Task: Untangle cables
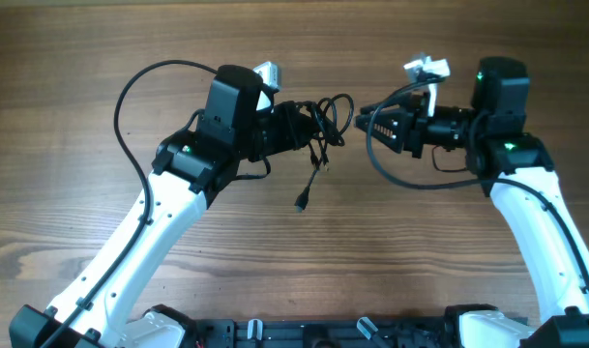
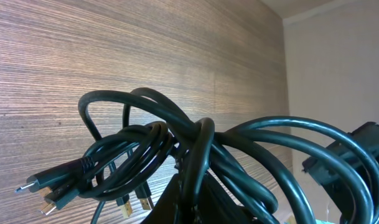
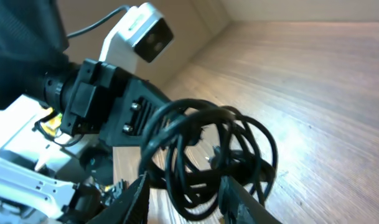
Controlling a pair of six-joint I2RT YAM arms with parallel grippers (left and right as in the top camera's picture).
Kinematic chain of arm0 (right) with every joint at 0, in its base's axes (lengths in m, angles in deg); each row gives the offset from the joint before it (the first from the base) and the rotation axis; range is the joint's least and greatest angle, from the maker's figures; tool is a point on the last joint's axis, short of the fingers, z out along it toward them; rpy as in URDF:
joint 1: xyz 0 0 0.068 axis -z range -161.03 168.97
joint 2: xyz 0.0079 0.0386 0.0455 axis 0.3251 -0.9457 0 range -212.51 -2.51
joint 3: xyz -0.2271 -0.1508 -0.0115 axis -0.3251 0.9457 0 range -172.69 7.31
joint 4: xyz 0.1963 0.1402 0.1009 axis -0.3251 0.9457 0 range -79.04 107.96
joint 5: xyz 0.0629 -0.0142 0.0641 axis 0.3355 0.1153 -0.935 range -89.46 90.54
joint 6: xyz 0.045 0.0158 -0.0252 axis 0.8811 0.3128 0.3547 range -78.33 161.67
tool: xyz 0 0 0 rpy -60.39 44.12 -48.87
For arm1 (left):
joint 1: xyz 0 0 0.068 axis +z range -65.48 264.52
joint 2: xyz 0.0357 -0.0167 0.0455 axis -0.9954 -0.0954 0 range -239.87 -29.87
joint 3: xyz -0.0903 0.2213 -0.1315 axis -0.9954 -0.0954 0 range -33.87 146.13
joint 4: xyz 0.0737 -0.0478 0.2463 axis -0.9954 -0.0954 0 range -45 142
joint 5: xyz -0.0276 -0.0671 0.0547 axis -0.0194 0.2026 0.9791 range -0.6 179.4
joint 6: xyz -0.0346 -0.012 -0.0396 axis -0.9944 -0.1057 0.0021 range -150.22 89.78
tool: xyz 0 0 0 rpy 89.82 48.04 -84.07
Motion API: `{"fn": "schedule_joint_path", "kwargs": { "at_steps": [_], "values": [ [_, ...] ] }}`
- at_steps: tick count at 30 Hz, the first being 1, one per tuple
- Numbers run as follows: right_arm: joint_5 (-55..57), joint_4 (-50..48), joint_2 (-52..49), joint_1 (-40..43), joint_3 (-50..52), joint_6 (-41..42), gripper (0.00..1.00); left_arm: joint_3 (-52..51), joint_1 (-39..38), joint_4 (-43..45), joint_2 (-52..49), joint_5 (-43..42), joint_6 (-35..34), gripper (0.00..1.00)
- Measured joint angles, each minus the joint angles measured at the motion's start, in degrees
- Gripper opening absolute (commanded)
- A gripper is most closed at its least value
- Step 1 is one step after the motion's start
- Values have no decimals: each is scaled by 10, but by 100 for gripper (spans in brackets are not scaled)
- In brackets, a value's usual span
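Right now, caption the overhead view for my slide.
The left gripper clamps a tangled bundle of black cables over the wooden table; the open right gripper faces it from the other side.

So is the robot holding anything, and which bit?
The left gripper is pinching the cables at the bunched part of the tangle, with loops and several ends dangling free. The right gripper is open beside it, holding nothing.

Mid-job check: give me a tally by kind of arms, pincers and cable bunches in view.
Arms: 2, left arm and right arm
Pincers: 2, left pincer and right pincer
Tangles: 1, the cable tangle; its strands cannot be counted
Total: 5
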Motion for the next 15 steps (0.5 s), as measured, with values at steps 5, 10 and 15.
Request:
{"fn": "schedule_joint_path", "kwargs": {
  "at_steps": [5, 10, 15],
  "values": [
    [45, 19, -1, -1, 0, -4, 45, 0, 0, 0, 0, -10, 0, 4],
    [53, -13, -24, -53, 0, -10, 45, 0, 0, 0, 0, -30, 0, 4],
    [26, -45, -26, -79, 0, -13, 45, 0, 0, 0, 0, -36, 0, 4]
  ]
}}
